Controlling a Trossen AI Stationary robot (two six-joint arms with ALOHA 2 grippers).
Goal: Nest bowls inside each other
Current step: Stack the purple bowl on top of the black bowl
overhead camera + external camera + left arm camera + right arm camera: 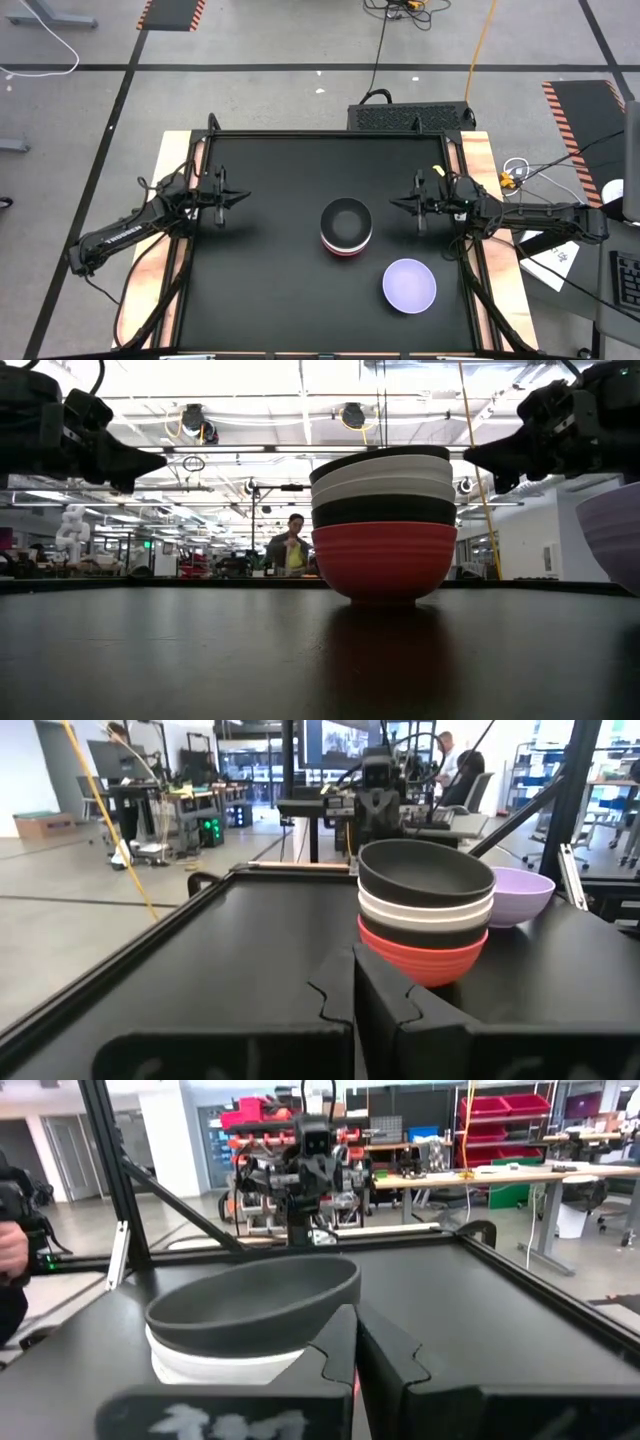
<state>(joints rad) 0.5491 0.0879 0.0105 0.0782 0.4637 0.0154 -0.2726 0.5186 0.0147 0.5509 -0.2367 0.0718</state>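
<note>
A stack of nested bowls (346, 227) stands mid-table on its red bottom bowl (385, 565). Above the red one come a black bowl and white rims, with a black bowl (425, 870) on top. The pale lavender bowl (409, 285) rests alone on its base, nearer the table's near right corner, apart from the stack. My left gripper (243, 197) hovers shut above the table's left side and points at the stack. My right gripper (393, 205) hovers shut just right of the stack and points at it. In the right wrist view the stack (250, 1315) sits close ahead of the shut fingers.
A raised dark frame (330, 133) borders the black table top, with wooden strips (478, 160) along both sides. Bare mat lies left of the stack and along the far edge. People show in the room beyond the table (290, 545).
</note>
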